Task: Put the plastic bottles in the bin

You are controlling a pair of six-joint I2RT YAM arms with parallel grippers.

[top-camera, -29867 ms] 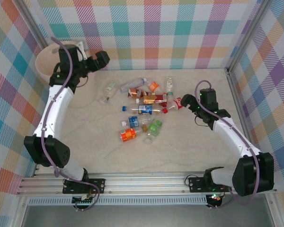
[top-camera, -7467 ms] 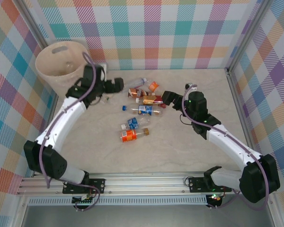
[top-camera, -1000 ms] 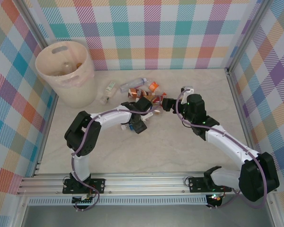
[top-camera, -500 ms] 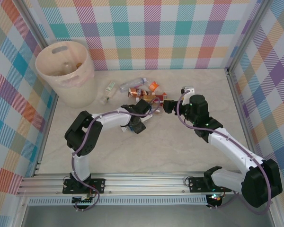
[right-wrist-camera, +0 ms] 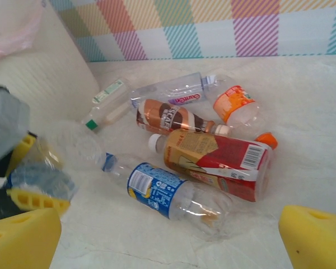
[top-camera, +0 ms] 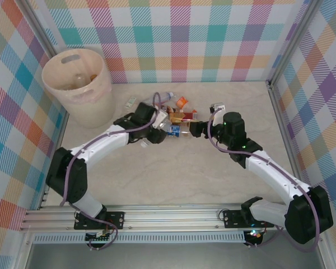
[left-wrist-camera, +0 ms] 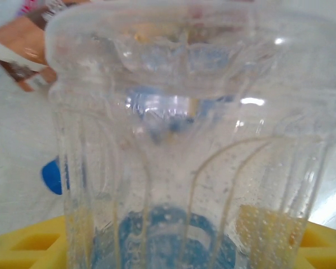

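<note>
My left gripper is shut on a clear ribbed bottle with a white cap, held just left of the pile. My right gripper is open, its yellow pads wide apart, close in front of a blue-label bottle. Behind that lie a red and orange label bottle, a brown label bottle, a crushed orange one and a clear one. The pink-beige bin stands at the far left with bottles inside.
A white bottle with a green cap lies nearest the bin wall. The two grippers are close together at mid table. Checked walls enclose the back and both sides.
The left gripper has risen and moved back and left from the near side of the pile, carrying the clear bottle; its elbow swung out left. The right gripper edged slightly left.
</note>
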